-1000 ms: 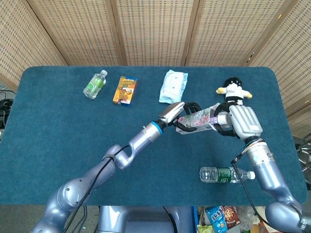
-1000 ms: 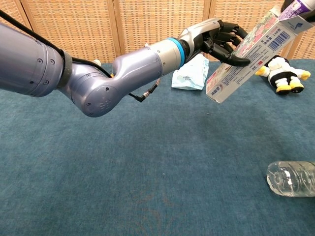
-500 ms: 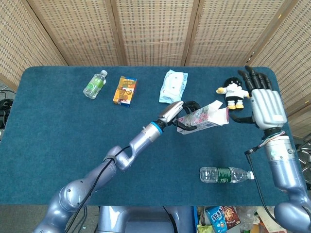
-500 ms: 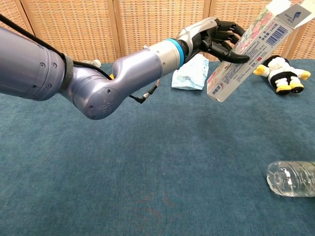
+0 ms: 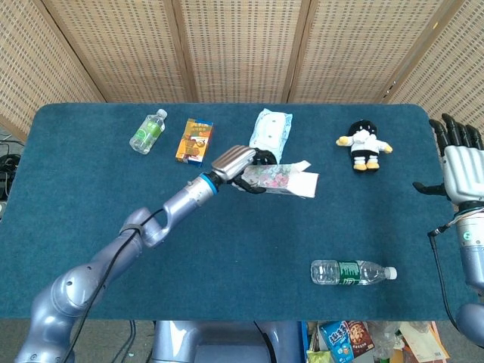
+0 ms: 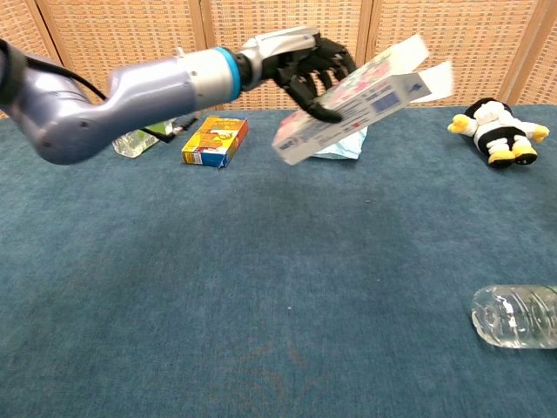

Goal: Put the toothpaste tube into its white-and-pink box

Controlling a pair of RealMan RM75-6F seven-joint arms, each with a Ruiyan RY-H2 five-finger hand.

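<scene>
My left hand [image 5: 240,165] [image 6: 306,71] holds the white-and-pink toothpaste box [image 5: 281,180] [image 6: 352,98] in the air above the middle of the table. The box is tilted, its open flaps pointing to the right. The toothpaste tube does not show outside the box; I cannot tell whether it is inside. My right hand [image 5: 460,162] hangs at the table's right edge, fingers spread, holding nothing. It is out of the chest view.
On the blue table [image 5: 91,197] lie a green-label bottle [image 5: 147,131], an orange box [image 5: 194,141] [image 6: 214,141], a light-blue wipes pack [image 5: 270,133], a plush doll [image 5: 364,145] [image 6: 497,131] and a clear water bottle [image 5: 350,272] [image 6: 516,316] near the front right.
My right hand let go of the toothpaste tube at the box's open end and pulled back to the right edge, opening. My left hand carried the box left and levelled it.
</scene>
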